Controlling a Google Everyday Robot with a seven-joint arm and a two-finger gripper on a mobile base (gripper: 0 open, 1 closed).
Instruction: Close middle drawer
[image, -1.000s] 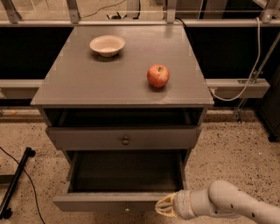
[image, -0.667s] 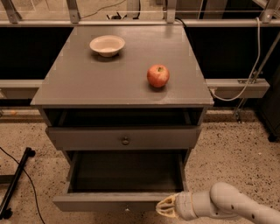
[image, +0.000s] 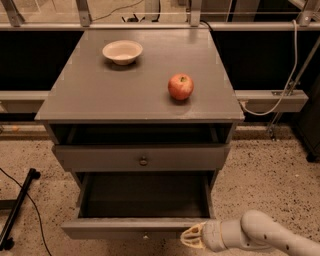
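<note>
The middle drawer (image: 135, 227) is pulled far out of the grey cabinet. Its deep grey box is open to view and looks empty, and its wide flat front sits low in the camera view. My gripper (image: 193, 236) is at the right end of that front, on its outer face, on the end of my white arm (image: 260, 232), which reaches in from the lower right. The uppermost drawer (image: 142, 157), with its small round brass knob (image: 143, 161), sits above it and stands slightly out under a dark gap. The lowest drawer is out of view.
On the cabinet top (image: 100, 95) are a white bowl (image: 122, 51) at the back left and a red apple (image: 180, 86) at the right. A black stand leg (image: 20, 210) and a cable lie on the speckled floor at the left. A white cable (image: 280, 85) hangs at the right.
My gripper has crept slightly lower along the drawer front. The drawer stands slightly less far out than before.
</note>
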